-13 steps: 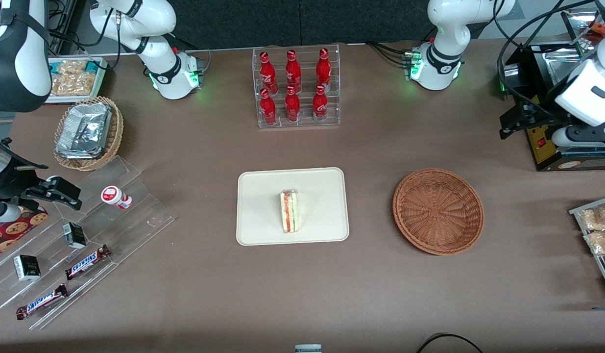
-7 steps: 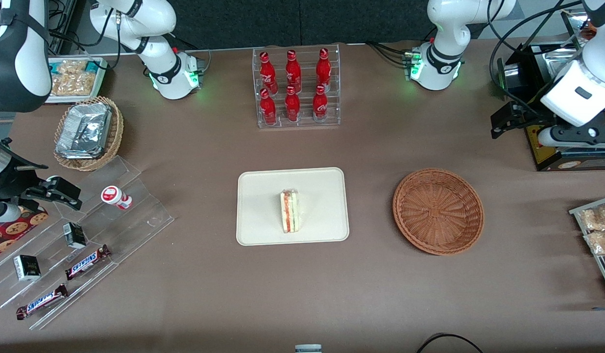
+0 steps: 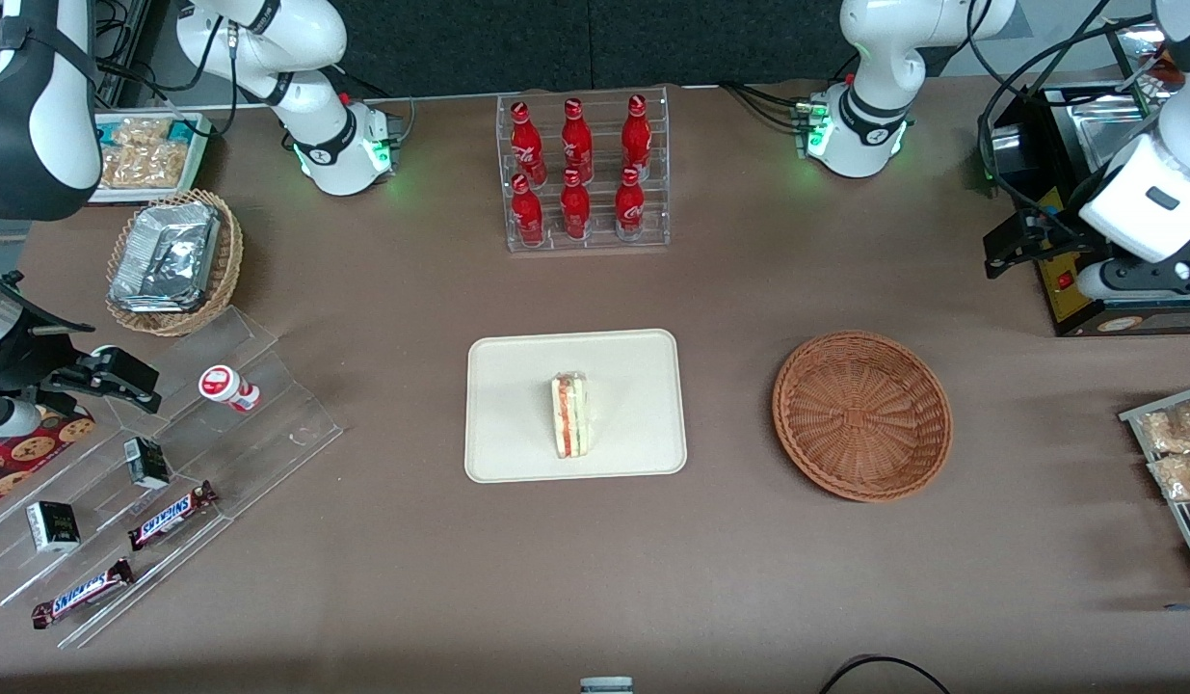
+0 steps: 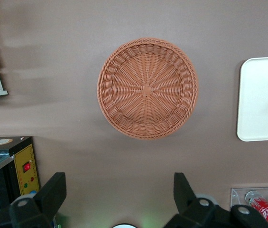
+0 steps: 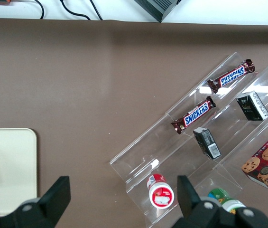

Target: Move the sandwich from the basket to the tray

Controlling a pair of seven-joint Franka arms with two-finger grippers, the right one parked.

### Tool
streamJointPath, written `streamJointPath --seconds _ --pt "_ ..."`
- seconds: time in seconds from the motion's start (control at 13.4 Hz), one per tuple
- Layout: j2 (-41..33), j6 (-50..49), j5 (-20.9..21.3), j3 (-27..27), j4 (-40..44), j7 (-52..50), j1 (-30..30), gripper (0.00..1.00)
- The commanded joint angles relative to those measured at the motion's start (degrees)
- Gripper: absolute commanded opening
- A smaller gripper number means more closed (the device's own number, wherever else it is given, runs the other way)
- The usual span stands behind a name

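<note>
Counter point(image 3: 383, 598): brown surface, bare in the strip nearest the front camera.
Sandwich point(image 3: 574, 415): small triangular wedge in clear wrap, pale bread with orange-red and green layers on its edge; it lies on the tray near its middle, exactly where it lay a second ago.
Tray point(image 3: 508, 376): flat cream-coloured rectangular plastic tray with rounded corners, mid-counter, carrying only the sandwich.
Basket point(image 3: 861, 415): round shallow reddish-brown wicker basket, beside the tray toward the working arm's end of the counter and well apart from it; nothing is in it, as the left wrist view point(image 4: 147, 88) confirms.
Tool point(image 3: 1023, 241): the left arm's black two-finger tool hangs high over the working arm's end of the counter, farther from the front camera than the basket and well apart from basket and tray. In the left wrist view point(image 4: 117, 197) its two fingers stand spread wide with nothing between them.
Just changed: over the last second only the left arm has shifted, swinging a little at that end of the counter; sandwich, tray and basket have not stirred.
Meaning for the task: I judge the placing done, with the arm backing off from a finished job.
Bottles point(image 3: 575, 173): red bottles in a clear acrylic stepped rack, farther from the camera than the tray.
Hard to make out: the left arm is cut off by the front view's edge, so its pose is only partly shown; the left wrist view shows just one end of the tray point(image 4: 262, 99), and the sandwich does not appear in it.
</note>
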Motion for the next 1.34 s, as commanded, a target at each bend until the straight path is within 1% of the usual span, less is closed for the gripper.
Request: streamJointPath --seconds 0.0,0.3,0.45,0.89,1.04,1.26 --pt "-9.1 7.0 1.0 0.5 -12.0 0.5 -0.6 1.00" --pt "-8.6 6.5 1.0 0.5 -11.2 0.7 -0.5 1.00" --pt "-8.1 5.4 0.7 0.7 -10.6 4.0 -0.2 1.00" --pt "-6.8 5.2 0.1 0.5 -8.9 3.7 -0.2 1.00" --pt "-6.3 3.0 -0.2 0.5 -8.4 3.8 -0.2 1.00" --pt "-6.5 2.4 -0.2 0.5 -8.2 3.9 -0.2 1.00"
